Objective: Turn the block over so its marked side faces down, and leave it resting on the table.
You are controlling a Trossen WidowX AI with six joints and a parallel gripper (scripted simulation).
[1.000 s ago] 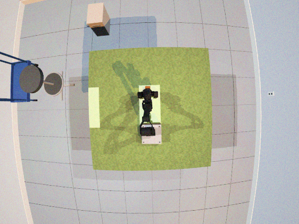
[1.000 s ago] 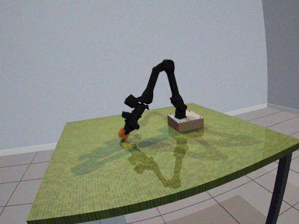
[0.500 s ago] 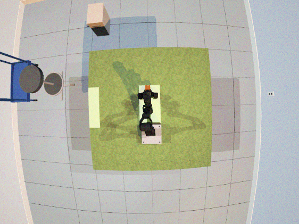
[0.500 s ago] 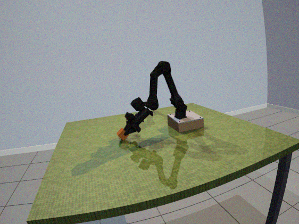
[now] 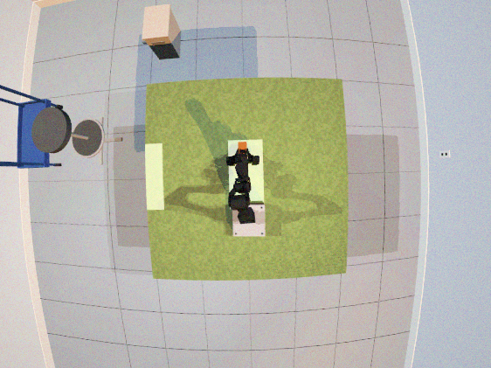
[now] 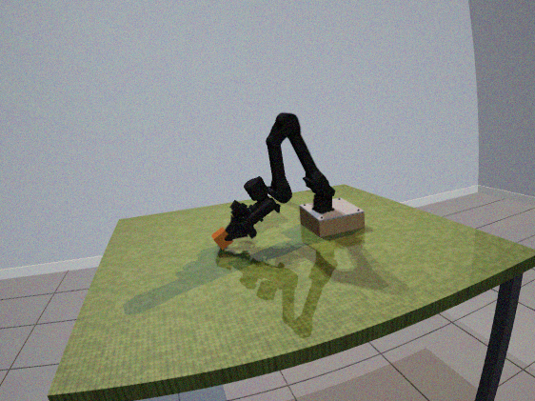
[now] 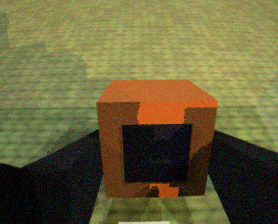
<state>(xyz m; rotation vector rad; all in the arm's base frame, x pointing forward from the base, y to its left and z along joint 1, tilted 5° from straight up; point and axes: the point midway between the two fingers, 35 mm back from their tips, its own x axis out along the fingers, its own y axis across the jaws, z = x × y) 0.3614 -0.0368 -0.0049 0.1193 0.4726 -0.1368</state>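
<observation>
An orange block [image 5: 242, 145] [image 6: 220, 237] [image 7: 150, 91] has a dark square on one side, and in the wrist view that marked side faces back toward the camera. My gripper [image 5: 242, 150] [image 6: 227, 238] [image 7: 153, 136] is shut on the block, one black finger at each side of it. In the exterior view the gripper slants down and outward, and the block is tilted with one corner lowest, just over or at the green table [image 5: 306, 114] [image 6: 167, 344]. Whether that corner touches cannot be told. The block's far side and underside are hidden.
The arm's base box [image 5: 258, 230] [image 6: 343, 226] stands on the table behind the gripper. A pale rectangle [image 5: 155, 176] shows at the table's left edge in the top view, and another pale patch [image 5: 256, 176] shows under the arm. A blue chair [image 5: 26, 149] stands beyond the table.
</observation>
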